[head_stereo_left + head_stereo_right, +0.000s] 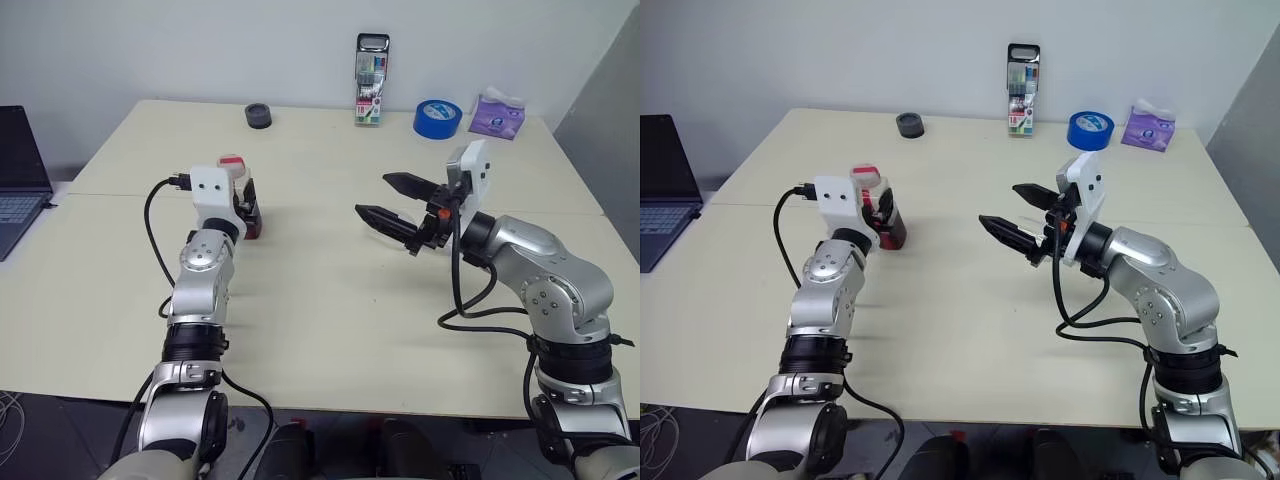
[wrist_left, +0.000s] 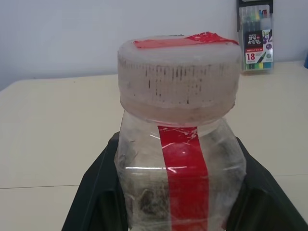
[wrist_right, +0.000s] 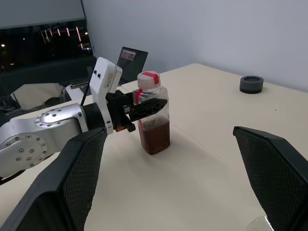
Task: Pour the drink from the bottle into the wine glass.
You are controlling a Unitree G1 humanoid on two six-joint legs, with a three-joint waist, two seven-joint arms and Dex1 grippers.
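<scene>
Two end effectors up, one loaded. My left end effector (image 3: 144, 108) is clamped on the bottle (image 3: 153, 115), black fingers (image 2: 91, 192) pressing both flat sides of the body just under the neck. The bottle stands upright on the table (image 1: 330, 300), left of centre, cap (image 2: 180, 72) on.

Handling, my read: small clear plastic, thin wall, so it'll flex if I squeeze harder. The drink (image 3: 155, 137) fills only the lower part, so it's light and bottom-heavy, and will slosh on tilt. Squarish body gives flat faces, so slip risk looks low; the red label strip (image 2: 185, 173) faces the wrist camera, clear of the pads. Grip height is fine for a tilt, but the wide neck will dump fast, so I'd tip slowly.

My right end effector (image 1: 395, 200) is spread wide and empty, hovering above the table right of centre, well apart from the bottle and pointing across toward it.

Cap has to come off before any pour; the free end effector is the obvious one for that.

Wine glass: a curved clear rim (image 3: 262, 224) at the edge of the right wrist view may be it; can't confirm. Thin stemmed glass is fragile and tips easily.
</scene>
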